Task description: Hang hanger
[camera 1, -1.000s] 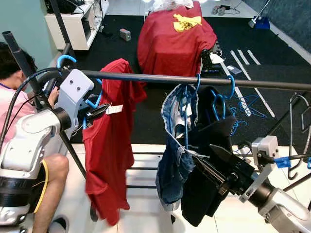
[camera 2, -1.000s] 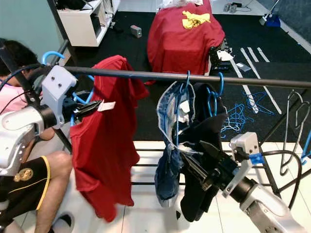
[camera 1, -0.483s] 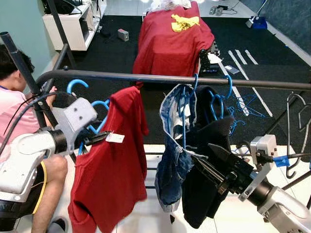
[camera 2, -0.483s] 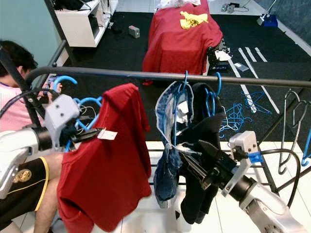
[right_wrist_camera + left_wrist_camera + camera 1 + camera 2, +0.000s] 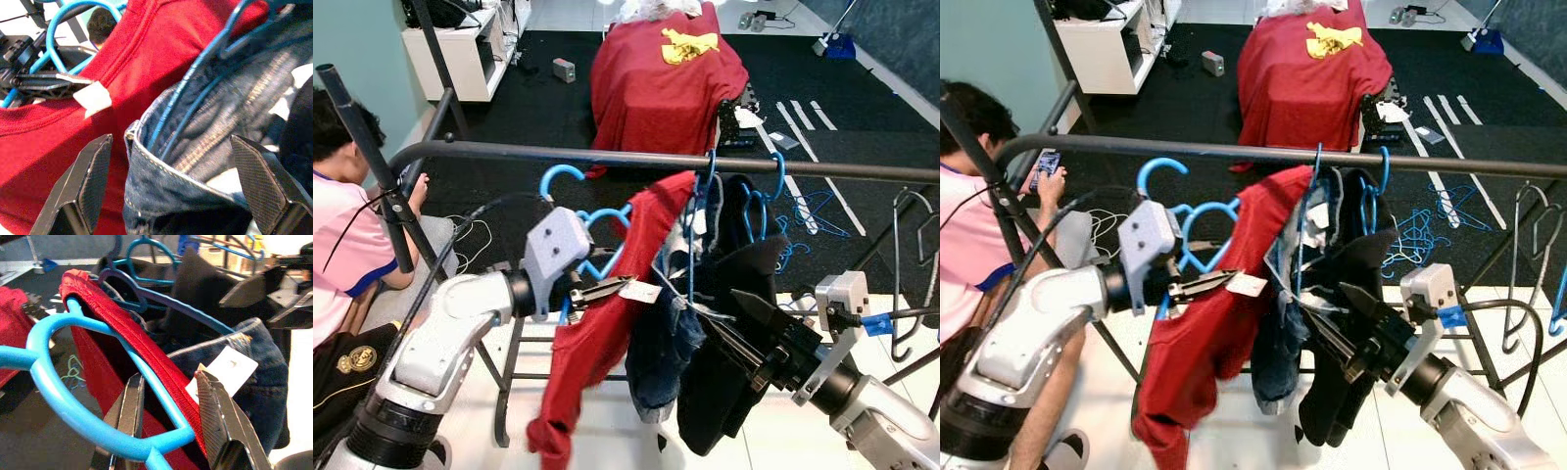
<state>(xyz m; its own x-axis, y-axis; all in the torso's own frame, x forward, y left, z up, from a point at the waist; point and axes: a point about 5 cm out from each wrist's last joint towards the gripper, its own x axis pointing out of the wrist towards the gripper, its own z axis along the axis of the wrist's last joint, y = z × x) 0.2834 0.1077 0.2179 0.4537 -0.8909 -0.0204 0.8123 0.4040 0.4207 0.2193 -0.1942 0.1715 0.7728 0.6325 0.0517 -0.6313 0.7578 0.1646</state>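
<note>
Since a second ago, when the blue hanger (image 5: 592, 233) sat at the left end of the rail (image 5: 803, 164) with its hook at rail height, your left gripper (image 5: 603, 290) has carried it toward the middle; the hook now hangs free just below the bar, not over it. The red shirt (image 5: 607, 338) has swung along and trails down, its shoulder against the denim garment (image 5: 656, 352) already hung. Left fingers pinch the hanger's lower bar together with the shirt collar. Right gripper (image 5: 744, 333) has not moved: fingers spread, low beside the dark garment (image 5: 729, 372), holding nothing. Judgement: transport is still under way; you still need to lift and hook. A person (image 5: 347, 235) sits near the rack's left end.
</note>
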